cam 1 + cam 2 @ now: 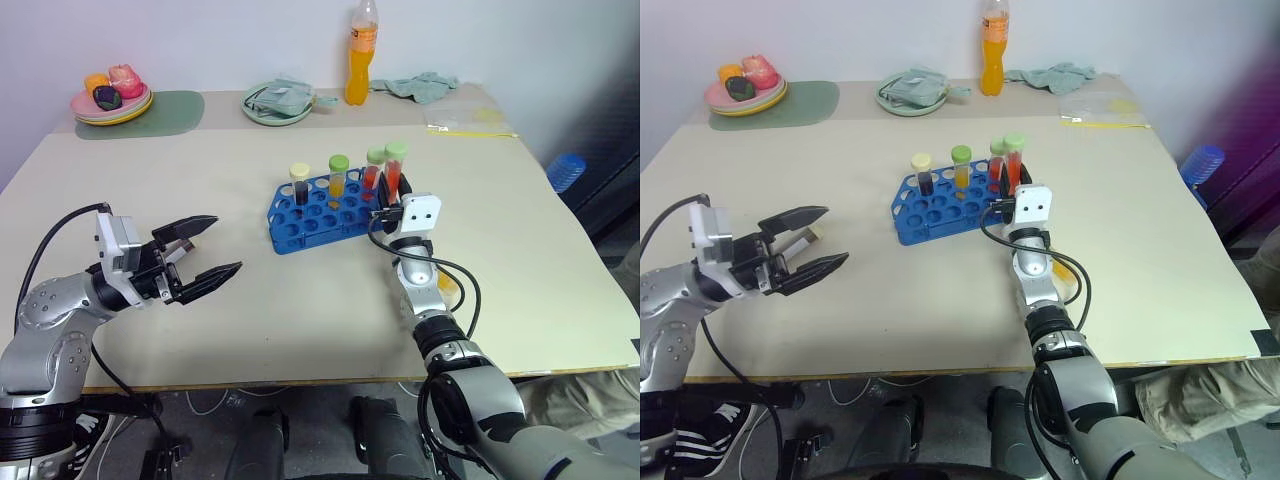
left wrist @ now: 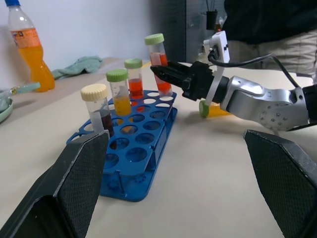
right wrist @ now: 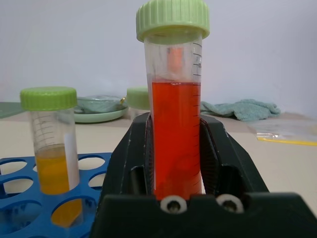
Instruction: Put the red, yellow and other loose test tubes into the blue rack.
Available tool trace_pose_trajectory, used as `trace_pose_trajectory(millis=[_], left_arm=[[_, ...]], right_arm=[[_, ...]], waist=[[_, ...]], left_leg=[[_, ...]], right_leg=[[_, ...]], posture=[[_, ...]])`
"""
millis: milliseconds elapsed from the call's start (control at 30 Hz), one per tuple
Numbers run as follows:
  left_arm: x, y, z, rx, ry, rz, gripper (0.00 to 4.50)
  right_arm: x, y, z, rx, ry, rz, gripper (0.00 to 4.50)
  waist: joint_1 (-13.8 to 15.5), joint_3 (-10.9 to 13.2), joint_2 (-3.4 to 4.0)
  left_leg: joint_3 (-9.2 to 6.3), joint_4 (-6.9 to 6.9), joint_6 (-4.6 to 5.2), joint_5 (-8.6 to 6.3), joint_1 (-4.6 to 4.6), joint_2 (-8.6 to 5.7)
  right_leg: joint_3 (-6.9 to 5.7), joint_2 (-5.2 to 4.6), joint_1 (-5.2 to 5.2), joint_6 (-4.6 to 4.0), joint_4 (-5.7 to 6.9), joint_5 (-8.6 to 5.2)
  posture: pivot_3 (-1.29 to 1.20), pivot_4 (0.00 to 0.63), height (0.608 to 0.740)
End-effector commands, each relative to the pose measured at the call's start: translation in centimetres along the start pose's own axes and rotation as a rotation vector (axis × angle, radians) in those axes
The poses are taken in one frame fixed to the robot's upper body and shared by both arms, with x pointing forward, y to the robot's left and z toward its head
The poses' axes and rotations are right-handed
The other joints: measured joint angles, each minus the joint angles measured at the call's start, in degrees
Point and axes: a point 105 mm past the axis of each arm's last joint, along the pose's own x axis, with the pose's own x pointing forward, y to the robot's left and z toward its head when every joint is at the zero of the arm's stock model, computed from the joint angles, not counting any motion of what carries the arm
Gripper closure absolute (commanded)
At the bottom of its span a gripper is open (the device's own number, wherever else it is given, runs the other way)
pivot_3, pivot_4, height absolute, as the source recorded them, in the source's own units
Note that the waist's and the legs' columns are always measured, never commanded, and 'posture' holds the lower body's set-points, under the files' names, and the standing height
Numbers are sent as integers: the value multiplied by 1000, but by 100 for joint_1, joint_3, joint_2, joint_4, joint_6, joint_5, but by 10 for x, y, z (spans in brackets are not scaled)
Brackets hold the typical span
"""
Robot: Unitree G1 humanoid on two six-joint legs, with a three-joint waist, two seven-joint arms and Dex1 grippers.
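Observation:
The blue rack (image 1: 300, 225) stands mid-table holding a dark tube with a cream cap (image 1: 300, 185), a yellow tube with a green cap (image 1: 338, 176) and a red tube with a green cap (image 1: 373, 170). At the rack's right end my right gripper (image 1: 385, 207) is shut on another red tube with a green cap (image 3: 176, 139), held upright; its foot is hidden. A loose yellow tube (image 2: 214, 109) lies on the table beside my right arm. My left gripper (image 1: 227, 245) hangs open over the table, left of the rack, holding nothing.
Along the back edge stand an orange drink bottle (image 1: 361, 50), a green plate with a cloth (image 1: 278, 103), a plate of fruit (image 1: 110, 100) on a green mat, a teal cloth (image 1: 425, 86) and a plastic bag (image 1: 465, 122).

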Motion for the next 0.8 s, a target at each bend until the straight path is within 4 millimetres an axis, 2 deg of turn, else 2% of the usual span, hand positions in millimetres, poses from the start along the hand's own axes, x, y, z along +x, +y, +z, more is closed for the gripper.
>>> trace_pose_trajectory(millis=[33,333,800], left_arm=[[-1,1,14,45,-24,-4,0],[-3,2,12,41,-23,-3,0],[-12,4,4,38,-24,1,0]], right_arm=[[2,3,10,6,-50,-1,3727],[-1,0,6,-8,-35,-8,3727],[1,13,6,2,-30,16,3727]], waist=[[-1,0,0],[-1,0,-1],[-1,-1,0]], left_leg=[[0,0,0,0,0,0],[0,0,-1,0,1,0],[-1,0,-1,1,4,0]], right_leg=[[0,0,0,0,0,0],[0,0,1,0,1,0],[0,1,1,0,5,0]], posture=[[0,150,740],[0,150,740],[0,150,740]])
